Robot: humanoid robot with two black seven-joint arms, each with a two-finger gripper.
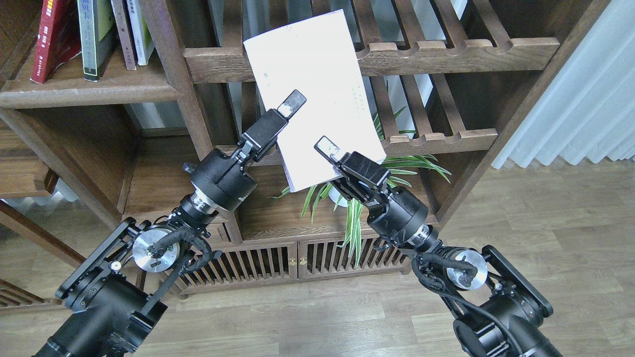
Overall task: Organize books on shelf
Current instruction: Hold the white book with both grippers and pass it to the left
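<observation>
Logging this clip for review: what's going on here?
Both grippers are up at a white book, held tilted in front of the slatted racks. The left gripper and right gripper each show a finger on its cover. The red book and the grey-black book already stand on the shelf at upper left.

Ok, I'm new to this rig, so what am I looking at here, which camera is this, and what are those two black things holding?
This is the head camera, looking forward and down from the robot. The two black limbs are its arms. The left gripper and right gripper each show one finger over the face of a white book, which is tilted in the air before the slatted racks. The shelf at upper left carries a red book and a grey-black one. Below stands a green plant.
</observation>
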